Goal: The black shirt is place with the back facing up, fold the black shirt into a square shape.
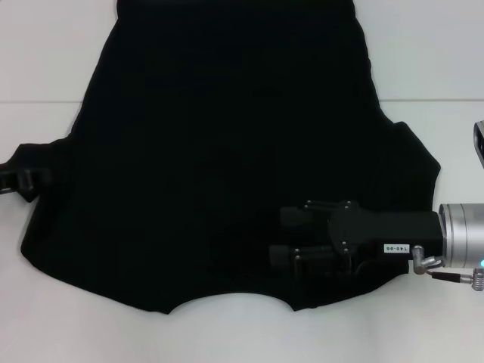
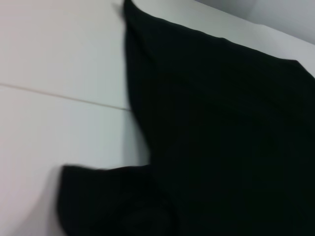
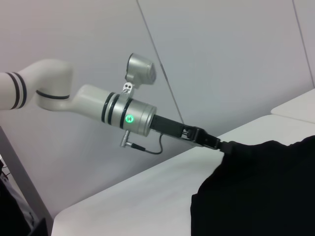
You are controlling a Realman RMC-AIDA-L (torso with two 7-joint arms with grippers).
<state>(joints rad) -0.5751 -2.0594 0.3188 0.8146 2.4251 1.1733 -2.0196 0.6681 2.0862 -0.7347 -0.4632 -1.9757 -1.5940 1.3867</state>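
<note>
The black shirt (image 1: 227,151) lies spread flat on the white table (image 1: 45,68), with its curved neckline at the near edge. My right gripper (image 1: 283,236) reaches in from the right and hovers over the shirt near the neckline, its fingers apart with nothing between them. At the far left, my left gripper (image 1: 17,180) is at the tip of the left sleeve. In the right wrist view the left gripper (image 3: 220,144) meets the sleeve of the shirt (image 3: 256,191), and the cloth rises to its tip. The left wrist view shows the shirt (image 2: 221,123) and its sleeve, the white table and the wall beyond.
A thin seam (image 1: 38,102) runs across the table behind the sleeves. Bare white tabletop (image 2: 49,123) lies to the left, the right and the near side of the shirt. A grey wall (image 3: 221,59) stands behind the left arm.
</note>
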